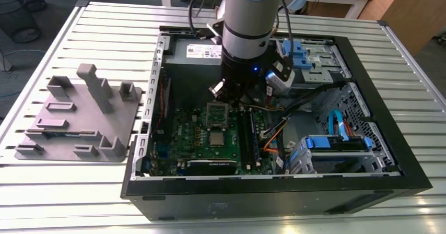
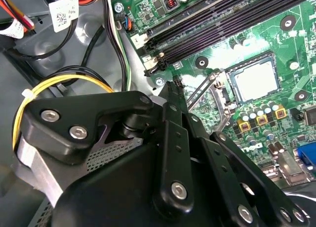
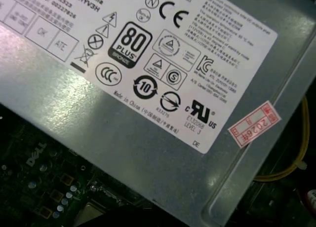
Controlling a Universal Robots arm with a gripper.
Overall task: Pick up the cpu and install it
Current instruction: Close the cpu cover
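Note:
The cpu is a small pale silver-grey square lying flat in its socket on the green motherboard inside the open computer case. The socket's metal retaining frame stands raised, between the cpu and my gripper. My black gripper hangs inside the case above the far part of the motherboard. It is a short way from the cpu, not touching it, and I see nothing held in it.
A grey fixture plate with upright blocks lies on the slatted table at the exterior view's left. The power supply sits beyond the gripper. Blue drive cages and loose cables crowd the case's other side; memory slots run beside the socket.

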